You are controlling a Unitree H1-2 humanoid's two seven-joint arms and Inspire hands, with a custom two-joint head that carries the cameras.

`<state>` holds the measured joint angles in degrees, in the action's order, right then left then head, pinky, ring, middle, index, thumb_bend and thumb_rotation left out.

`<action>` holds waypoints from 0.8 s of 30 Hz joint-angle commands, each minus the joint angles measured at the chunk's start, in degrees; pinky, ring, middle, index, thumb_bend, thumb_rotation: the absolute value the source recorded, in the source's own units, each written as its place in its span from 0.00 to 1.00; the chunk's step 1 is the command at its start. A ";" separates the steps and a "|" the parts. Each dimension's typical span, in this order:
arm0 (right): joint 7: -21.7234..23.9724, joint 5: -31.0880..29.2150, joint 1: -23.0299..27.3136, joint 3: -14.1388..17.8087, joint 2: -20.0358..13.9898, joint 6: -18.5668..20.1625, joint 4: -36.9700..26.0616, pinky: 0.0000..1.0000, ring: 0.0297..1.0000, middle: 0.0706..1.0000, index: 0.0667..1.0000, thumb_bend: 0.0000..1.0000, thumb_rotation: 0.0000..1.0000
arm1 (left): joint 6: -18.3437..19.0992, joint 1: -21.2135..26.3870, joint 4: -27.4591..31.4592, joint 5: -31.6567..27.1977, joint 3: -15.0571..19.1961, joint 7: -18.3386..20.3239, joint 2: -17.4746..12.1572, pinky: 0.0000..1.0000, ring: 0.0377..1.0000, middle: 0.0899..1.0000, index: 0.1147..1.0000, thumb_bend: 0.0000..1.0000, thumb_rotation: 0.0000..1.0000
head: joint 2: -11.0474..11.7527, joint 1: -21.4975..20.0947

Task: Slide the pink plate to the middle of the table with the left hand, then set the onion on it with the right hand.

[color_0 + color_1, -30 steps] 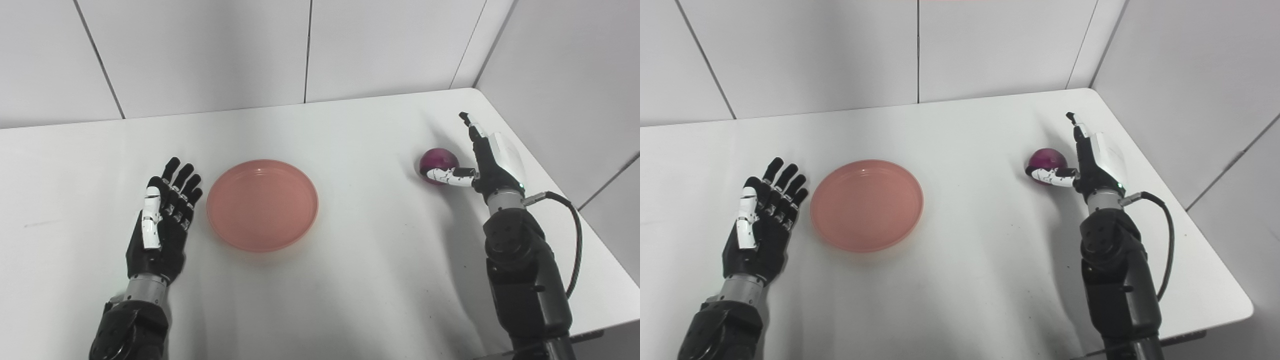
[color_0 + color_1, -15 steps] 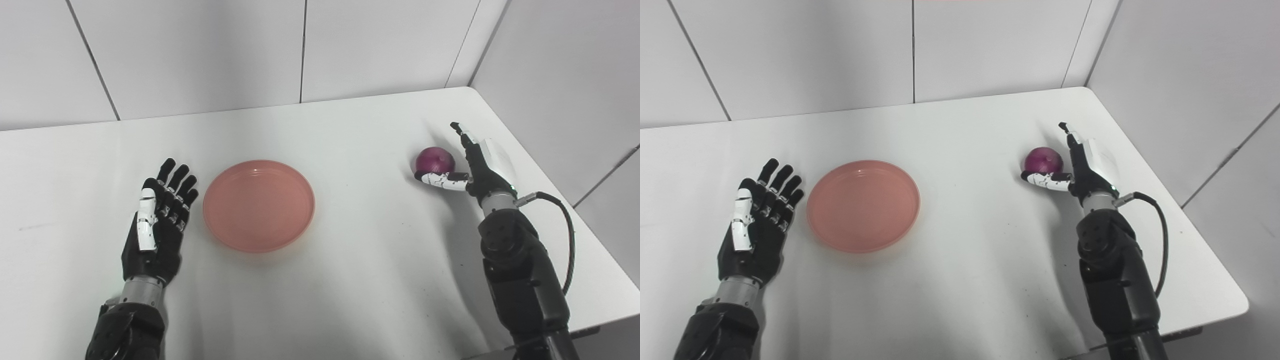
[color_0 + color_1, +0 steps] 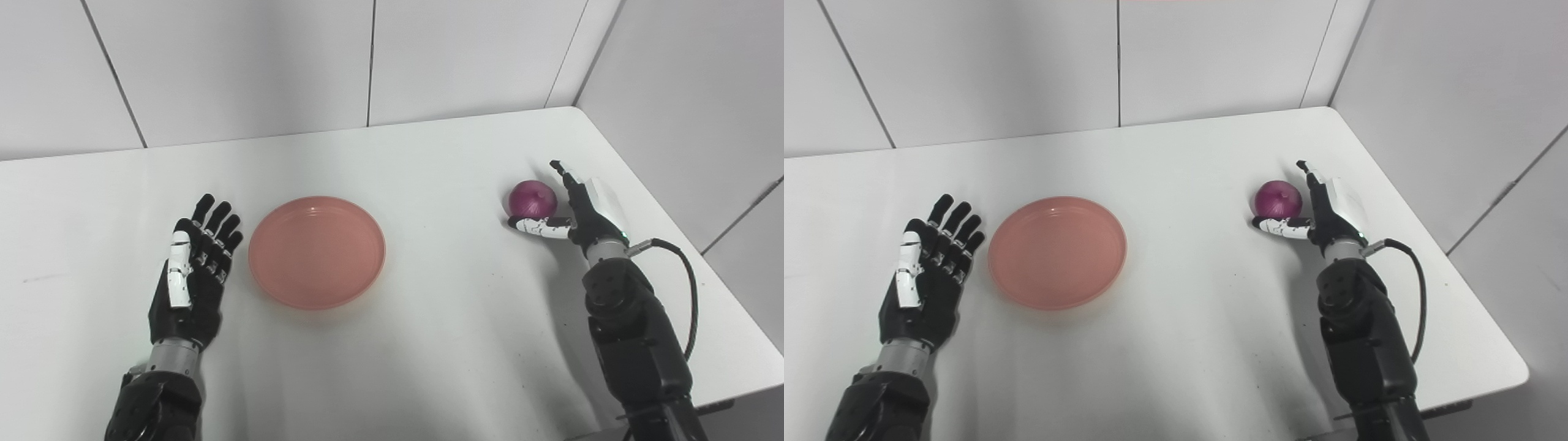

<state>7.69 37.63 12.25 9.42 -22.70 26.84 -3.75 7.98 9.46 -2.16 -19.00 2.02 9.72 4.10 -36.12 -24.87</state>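
Observation:
The pink plate (image 3: 316,251) lies flat and empty on the white table (image 3: 429,343), a little left of the middle. My left hand (image 3: 193,275) rests open just left of the plate's rim, palm up and fingers spread, not touching it. A purple onion (image 3: 533,197) sits at the right side of the table. My right hand (image 3: 579,208) stands open beside the onion. Its thumb reaches along the onion's near side and its fingers stand upright on the right side. The hand cups the onion loosely without closing on it.
Grey wall panels close the table at the back and along the right, near the onion. The table's right edge and rounded front corner (image 3: 1516,370) lie close to my right arm. A black cable (image 3: 689,288) loops off the right wrist.
My right hand has drawn back toward me and lowered beside the onion, still open. The onion, plate and left hand stay put. The camera shifted slightly early on.

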 commanded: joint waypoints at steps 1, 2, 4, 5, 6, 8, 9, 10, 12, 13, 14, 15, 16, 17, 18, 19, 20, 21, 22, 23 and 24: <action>-1.24 -0.21 2.01 -0.25 -1.83 -0.15 -0.48 0.82 0.91 0.94 0.94 1.00 0.31 | 1.86 -0.75 -1.43 0.15 0.40 -0.88 -0.48 0.97 0.94 0.94 0.93 0.42 1.00 | 0.01 0.07; -1.20 -0.24 2.05 -0.53 -2.03 -0.22 -0.40 0.82 0.91 0.94 0.94 1.00 0.31 | 1.94 -0.75 -1.37 0.22 0.34 -0.86 -0.52 0.97 0.94 0.94 0.93 0.42 1.00 | 0.01 0.07; -1.26 -0.51 2.11 -0.96 -2.27 -0.34 -0.17 0.81 0.91 0.93 0.93 1.00 0.31 | 2.01 -0.78 -1.30 0.28 0.28 -0.83 -0.58 0.97 0.94 0.93 0.92 0.43 1.00 | 0.04 0.12; -1.35 -0.60 2.13 -1.17 -2.35 -0.38 -0.07 0.80 0.90 0.92 0.92 1.00 0.30 | 2.05 -0.79 -1.26 0.27 0.29 -0.86 -0.57 0.97 0.94 0.93 0.92 0.43 1.00 | 0.06 0.09; -1.54 -0.69 2.16 -1.38 -2.43 -0.45 0.14 0.80 0.90 0.92 0.92 1.00 0.30 | 2.03 -0.81 -1.24 0.23 0.33 -0.86 -0.56 0.97 0.94 0.93 0.92 0.43 1.00 | 0.03 0.08; -1.91 -0.99 2.21 -1.77 -2.64 -0.58 0.53 0.80 0.89 0.91 0.91 1.00 0.30 | 2.09 -0.84 -1.10 0.21 0.35 -0.93 -0.51 0.97 0.95 0.94 0.93 0.43 1.00 | 0.00 0.04; -2.09 -1.15 2.27 -1.92 -2.68 -0.53 0.69 0.80 0.89 0.91 0.91 1.00 0.31 | 2.20 -0.87 -0.95 0.22 0.34 -1.00 -0.48 0.97 0.95 0.94 0.92 0.43 1.00 | -0.03 0.07; -2.24 -1.28 2.30 -2.04 -2.72 -0.47 0.77 0.80 0.89 0.91 0.91 1.00 0.30 | 2.28 -0.89 -0.84 0.23 0.33 -1.04 -0.46 0.97 0.95 0.94 0.92 0.43 1.00 | -0.03 0.07; -2.46 -1.67 2.34 -2.26 -2.83 -0.49 0.98 0.80 0.88 0.90 0.90 1.00 0.30 | 2.21 -0.95 -0.77 0.41 0.26 -1.06 -0.49 0.97 0.94 0.93 0.92 0.43 1.00 | -0.08 0.10; -2.64 -1.86 2.38 -2.35 -2.87 -0.54 1.14 0.79 0.88 0.89 0.89 1.00 0.29 | 2.11 -0.96 -0.85 0.47 0.24 -1.04 -0.52 0.97 0.94 0.93 0.92 0.43 1.00 | -0.12 0.05; -2.75 -2.03 2.40 -2.39 -2.86 -0.47 1.15 0.79 0.88 0.89 0.89 1.00 0.29 | 2.03 -0.96 -0.95 0.54 0.22 -1.04 -0.56 0.97 0.94 0.94 0.92 0.43 1.00 | -0.14 0.05; -2.75 -2.18 2.45 -2.30 -2.71 -0.30 1.04 0.79 0.87 0.89 0.88 1.00 0.29 | 2.01 -0.96 -1.00 0.47 0.23 -0.97 -0.57 0.97 0.94 0.94 0.92 0.43 1.00 | -0.14 0.05; -2.69 -2.24 2.49 -2.22 -2.60 -0.16 0.96 0.78 0.86 0.88 0.87 1.00 0.28 | 2.03 -0.98 -1.01 0.36 0.25 -0.89 -0.57 0.97 0.94 0.94 0.92 0.43 1.00 | -0.17 0.02; -2.63 -2.28 2.51 -2.18 -2.53 -0.07 0.89 0.77 0.86 0.88 0.87 1.00 0.28 | 2.05 -0.99 -0.99 0.27 0.26 -0.85 -0.57 0.97 0.94 0.94 0.92 0.43 1.00 | -0.17 0.02; -2.70 -2.32 2.49 -2.30 -2.59 -0.08 0.86 0.77 0.86 0.88 0.87 1.00 0.28 | 2.04 -0.99 -1.00 0.12 0.32 -0.81 -0.52 0.97 0.94 0.94 0.93 0.43 1.00 | -0.19 -0.03; -2.78 -2.36 2.46 -2.42 -2.66 -0.10 0.85 0.68 0.79 0.83 0.86 1.00 0.29 | 2.03 -0.99 -1.01 0.03 0.36 -0.80 -0.49 0.97 0.94 0.93 0.92 0.43 1.00 | -0.19 -0.03; -2.57 -2.38 2.42 -2.46 -2.71 -0.07 0.66 0.66 0.77 0.82 0.85 1.00 0.29 | 2.01 -0.98 -1.03 0.04 0.34 -0.77 -0.50 0.97 0.94 0.93 0.92 0.43 1.00 | -0.21 -0.01; -2.40 -2.39 2.39 -2.48 -2.74 -0.04 0.52 0.66 0.76 0.81 0.84 1.00 0.29 | 2.01 -0.97 -1.04 0.06 0.32 -0.75 -0.51 0.97 0.94 0.94 0.92 0.43 1.00 | -0.21 -0.01; -2.17 -2.23 2.35 -2.57 -2.83 0.00 0.32 0.65 0.76 0.81 0.84 1.00 0.29 | 2.01 -0.99 -0.99 0.13 0.29 -0.77 -0.53 0.97 0.94 0.94 0.92 0.43 1.00 | -0.31 -0.01; -1.98 -2.00 2.31 -2.70 -2.94 0.02 0.15 0.65 0.76 0.81 0.83 1.00 0.30 | 2.02 -1.02 -0.94 0.19 0.27 -0.80 -0.54 0.97 0.95 0.94 0.92 0.43 1.00 | -0.33 -0.05; -1.98 -1.97 2.28 -2.89 -3.11 0.00 0.07 0.66 0.76 0.80 0.83 1.00 0.30 | 2.04 -1.05 -0.88 0.22 0.25 -0.81 -0.56 0.97 0.95 0.94 0.92 0.43 1.00 | -0.35 -0.07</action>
<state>5.33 35.58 13.23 7.08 -24.71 26.84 -2.41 8.00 9.45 -2.04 -19.01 2.02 9.69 4.07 -36.47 -24.96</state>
